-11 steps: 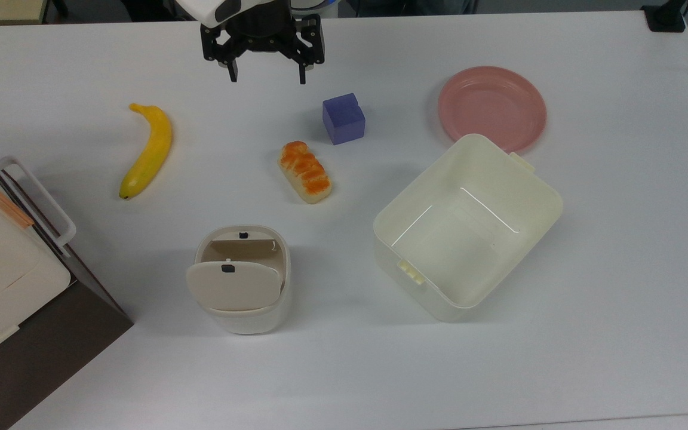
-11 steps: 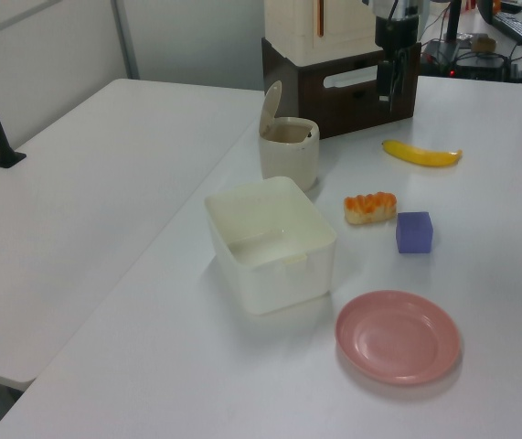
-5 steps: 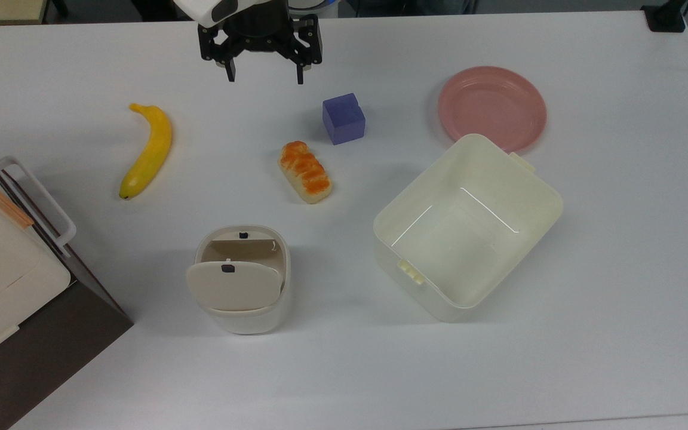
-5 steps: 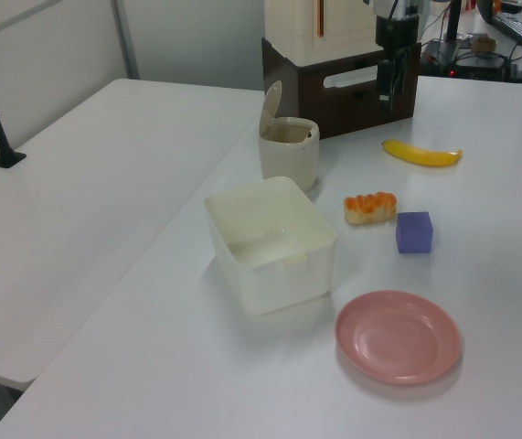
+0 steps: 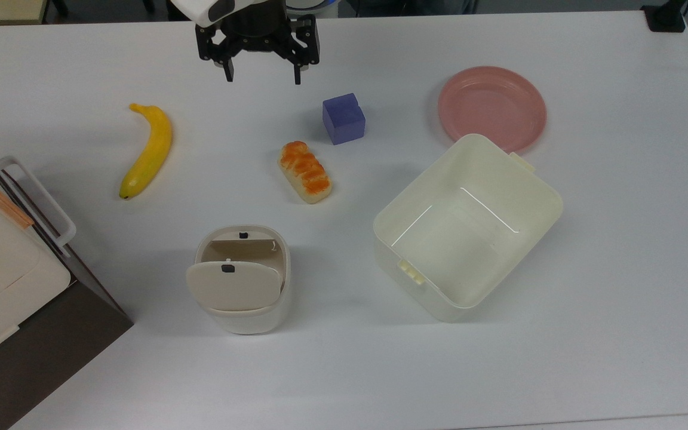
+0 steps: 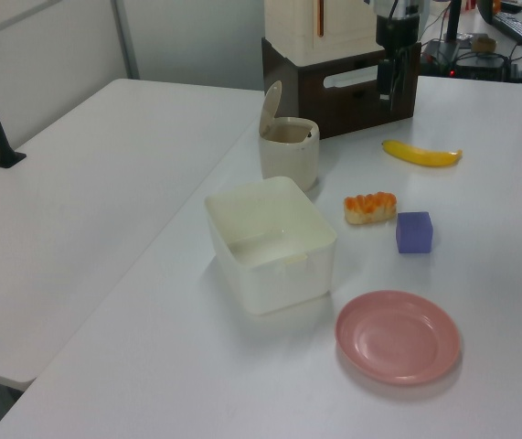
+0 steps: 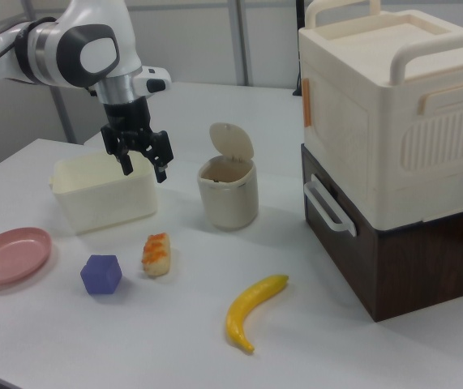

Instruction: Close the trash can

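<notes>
Top view: rounded-square plastic trash can [image 5: 242, 280]

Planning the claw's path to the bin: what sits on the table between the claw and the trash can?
In the top view, the stretch from the claw to the trash can is bare table; the bread lies just beside that line.

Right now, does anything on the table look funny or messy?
Nothing is spilled or broken. The one odd thing is the trash can: its lid stands flipped up, leaving the bin open. The big tub also sits crooked to the table's edges. The end effector hangs open, well away from the can.
</notes>
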Controlling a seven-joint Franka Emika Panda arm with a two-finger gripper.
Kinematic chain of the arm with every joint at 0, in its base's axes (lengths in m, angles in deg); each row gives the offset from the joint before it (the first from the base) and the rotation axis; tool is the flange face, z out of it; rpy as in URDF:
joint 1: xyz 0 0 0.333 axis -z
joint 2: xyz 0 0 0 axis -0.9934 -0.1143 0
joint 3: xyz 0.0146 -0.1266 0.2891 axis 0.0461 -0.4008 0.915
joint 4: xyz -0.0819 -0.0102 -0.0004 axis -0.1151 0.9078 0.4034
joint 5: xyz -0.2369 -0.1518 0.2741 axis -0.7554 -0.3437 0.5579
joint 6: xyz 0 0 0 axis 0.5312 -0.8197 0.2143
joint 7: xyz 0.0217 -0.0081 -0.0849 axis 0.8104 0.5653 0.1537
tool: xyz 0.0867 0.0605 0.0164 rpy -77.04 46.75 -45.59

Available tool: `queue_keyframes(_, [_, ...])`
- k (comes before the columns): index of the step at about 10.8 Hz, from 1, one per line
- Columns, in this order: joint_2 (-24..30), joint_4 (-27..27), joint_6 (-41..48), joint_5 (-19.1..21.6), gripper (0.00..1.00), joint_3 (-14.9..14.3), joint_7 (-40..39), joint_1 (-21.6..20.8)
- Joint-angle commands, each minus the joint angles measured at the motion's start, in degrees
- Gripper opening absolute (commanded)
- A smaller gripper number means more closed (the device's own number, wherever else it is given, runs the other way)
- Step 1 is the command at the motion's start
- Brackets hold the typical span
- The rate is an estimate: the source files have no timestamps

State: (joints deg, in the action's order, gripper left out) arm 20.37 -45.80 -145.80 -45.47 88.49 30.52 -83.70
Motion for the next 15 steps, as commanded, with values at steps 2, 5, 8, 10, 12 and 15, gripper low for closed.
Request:
queue_keyframes(2, [0.9, -0.6, 0.4, -0.2, 0.30, -0.8, -0.4, -0.9])
queue_keyframes(5, [0.1, -0.5, -3.0, -0.2, 0.08, -1.1, -0.7, -2.1])
queue_keyframes(8, [-4.6, 3.5, -14.3, 0.0, 0.08, -6.7, -0.1, -6.9])
queue_keyframes(10, [-9.7, 8.1, -24.7, -0.1, 0.09, -10.5, 0.4, -8.7])
queue_keyframes(12, [-14.7, 12.2, -35.9, 1.0, 0.09, -13.7, 0.8, -10.0])
queue_keyframes(15, [-22.6, 17.5, -51.1, 0.5, 0.09, -14.1, 2.5, -9.5])
